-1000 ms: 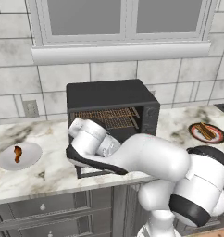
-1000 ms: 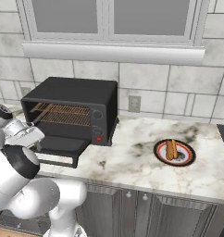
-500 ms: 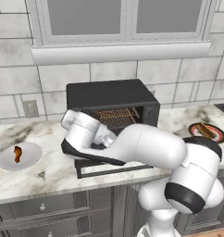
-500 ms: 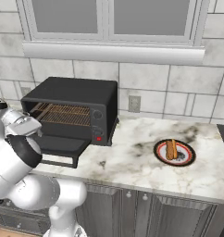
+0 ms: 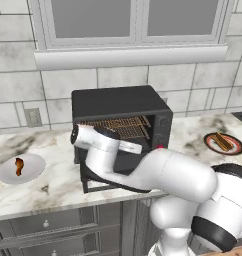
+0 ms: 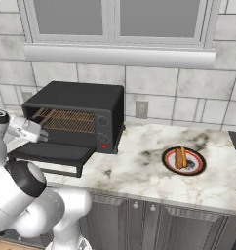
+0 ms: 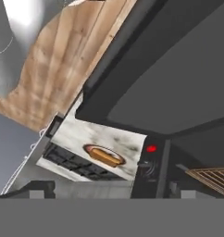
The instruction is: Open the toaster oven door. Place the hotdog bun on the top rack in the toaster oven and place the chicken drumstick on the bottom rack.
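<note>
Toaster oven door (image 6: 51,152) lowered flat, door-opening step judged done. Fingers (image 7: 104,190) spread wide, nothing grasped, beside door's left end. Hotdog bun (image 6: 181,157) on plate (image 6: 198,166), well right of fingers; chicken drumstick (image 5: 18,166) well left. Bun pickup judged next: reach across counter (image 6: 139,171) required.

Matt black toaster oven (image 6: 76,100) on glossy veined marble counter (image 6: 149,173).
</note>
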You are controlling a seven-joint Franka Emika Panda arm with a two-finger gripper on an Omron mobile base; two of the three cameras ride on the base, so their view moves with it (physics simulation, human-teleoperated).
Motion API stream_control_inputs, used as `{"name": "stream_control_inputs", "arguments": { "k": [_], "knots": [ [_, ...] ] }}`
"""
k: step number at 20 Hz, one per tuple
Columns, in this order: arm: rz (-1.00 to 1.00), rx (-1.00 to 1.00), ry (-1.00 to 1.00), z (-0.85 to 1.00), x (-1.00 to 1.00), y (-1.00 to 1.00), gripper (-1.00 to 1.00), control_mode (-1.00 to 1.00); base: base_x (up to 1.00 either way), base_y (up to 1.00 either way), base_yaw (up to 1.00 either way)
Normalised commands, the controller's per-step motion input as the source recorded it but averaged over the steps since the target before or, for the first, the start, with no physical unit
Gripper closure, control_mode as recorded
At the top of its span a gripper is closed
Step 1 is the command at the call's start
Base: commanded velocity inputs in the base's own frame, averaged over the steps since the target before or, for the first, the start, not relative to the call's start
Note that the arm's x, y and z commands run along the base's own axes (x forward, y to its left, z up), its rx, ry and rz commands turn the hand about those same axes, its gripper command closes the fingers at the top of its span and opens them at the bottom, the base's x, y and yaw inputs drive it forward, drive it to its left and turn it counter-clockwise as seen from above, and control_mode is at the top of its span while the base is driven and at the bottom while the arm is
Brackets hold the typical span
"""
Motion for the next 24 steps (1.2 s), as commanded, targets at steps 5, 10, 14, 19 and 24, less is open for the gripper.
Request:
{"name": "stream_control_inputs", "arguments": {
  "k": [5, 10, 14, 19, 24],
  "knots": [
    [0.32, 0.12, 0.0, -0.1, 0.72, -0.26, -1.0, -1.0, 0.0, 0.0, 0.0],
    [0.03, -0.04, 0.0, -0.35, 0.66, 0.17, -1.0, -1.0, 0.0, 0.0, 0.0],
    [0.02, 0.0, -0.06, 0.0, 0.2, 0.2, -1.0, -1.0, 0.0, 0.0, 0.0],
    [0.0, 0.0, 0.02, 0.14, 0.26, 0.25, -1.0, -1.0, 0.0, 0.0, 0.0],
    [0.11, -0.04, 0.01, -0.15, 0.46, 0.12, -1.0, -1.0, 0.0, 0.0, 0.0]
  ]
}}
